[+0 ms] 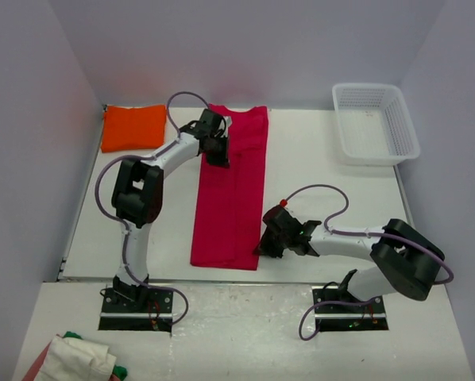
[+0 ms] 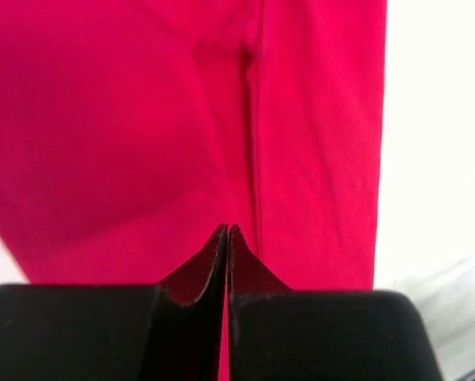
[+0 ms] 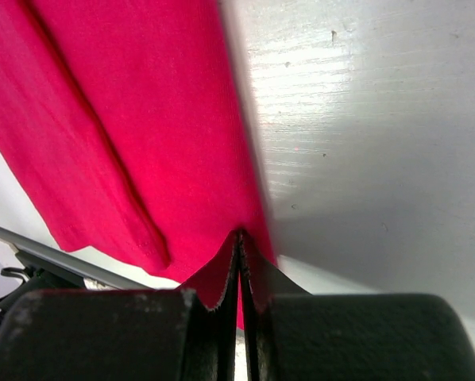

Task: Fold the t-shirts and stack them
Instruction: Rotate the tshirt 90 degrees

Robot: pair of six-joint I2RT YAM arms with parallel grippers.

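1. Step in hand: folding the red t-shirt [image 1: 229, 206]. It lies mid-table as a long, narrow strip, sides already turned in. The orange t-shirt [image 1: 133, 127] sits folded at the far left corner, well apart from it.
2. Left gripper [image 1: 218, 155]: jaws pressed together above the strip's far half, near the middle of its width. The wrist view indicates empty tips above flat red cloth.
3. Right gripper [image 1: 263, 248]: jaws pressed together on the near right corner, the cloth edge lying flat and running straight past the tips.
4. Next move, in my judgement: carry one end over to meet the other, keeping the edges aligned. The red then goes onto the orange.
5. Count: two t-shirts, two grippers, one white basket [image 1: 367, 86] at the far right, and one pale cloth bundle [image 1: 79, 357] off the table [image 1: 317, 175].
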